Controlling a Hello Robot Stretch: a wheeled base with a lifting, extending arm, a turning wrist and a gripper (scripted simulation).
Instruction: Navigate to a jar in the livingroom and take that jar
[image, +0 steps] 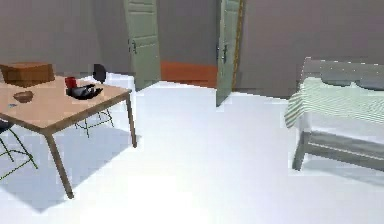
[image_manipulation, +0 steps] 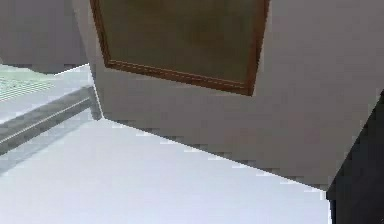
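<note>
Forward view: table (image: 60, 112); green doors (image: 143, 45); bed (image: 345, 150); arm side: framed picture (image_manipulation: 180, 40)

Wood-framed dark picture (image_manipulation: 180, 40) on wall; bed corner (image_manipulation: 40, 100) at left; pale floor (image_manipulation: 150, 180).

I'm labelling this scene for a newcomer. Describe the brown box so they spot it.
Start at the wooden table on the forward view's left. The brown box sits at its far left corner. It alone is blocky and plain; the bowl and red-and-black clutter are lower.
</note>
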